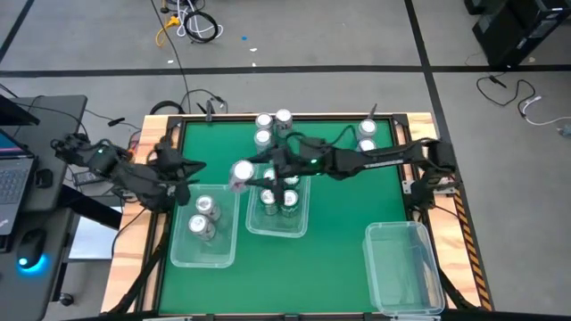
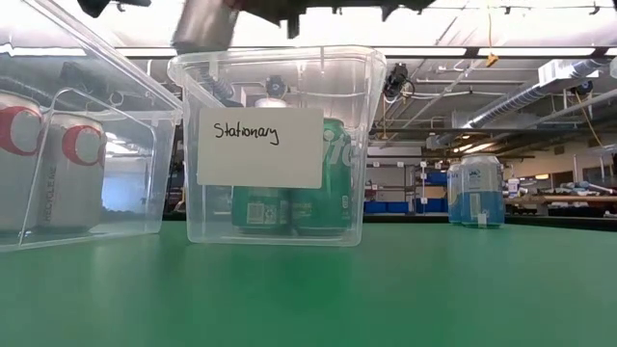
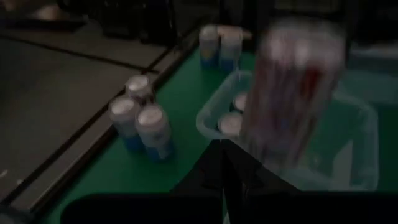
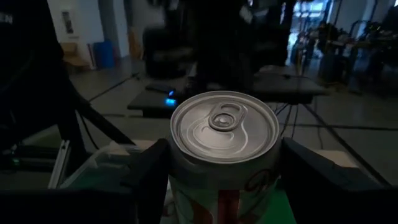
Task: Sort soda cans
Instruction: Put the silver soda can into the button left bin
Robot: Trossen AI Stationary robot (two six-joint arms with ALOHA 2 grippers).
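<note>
My right gripper (image 1: 243, 176) reaches in level from the table's right and is shut on a white soda can with red lettering (image 4: 224, 134). It holds the can in the air between the left bin (image 1: 178, 259) and the middle bin (image 1: 278, 230). White cans (image 1: 203, 217) stand in the left bin and green cans (image 2: 289, 207) in the middle one. Blue cans stand on the mat at the far edge (image 1: 270, 125) and far right (image 1: 367, 134). My left gripper (image 1: 189, 169) hangs shut and empty at the table's left, above the left bin's far end. My right gripper pinches the can's upper side wall (image 4: 177, 180) between its two fingers (image 4: 146, 177), one on each side just under the rim. The fingers come level from the table's right. The can stands upright with its silver top up, lifted clear of the table and bins.
A third clear bin (image 1: 406, 267) lies at the near right with nothing in it. The middle bin bears a white label reading "Stationary" (image 2: 258, 145). A laptop and mouse sit on a desk left of the table (image 1: 18, 187). Green mat lies open between the bins.
</note>
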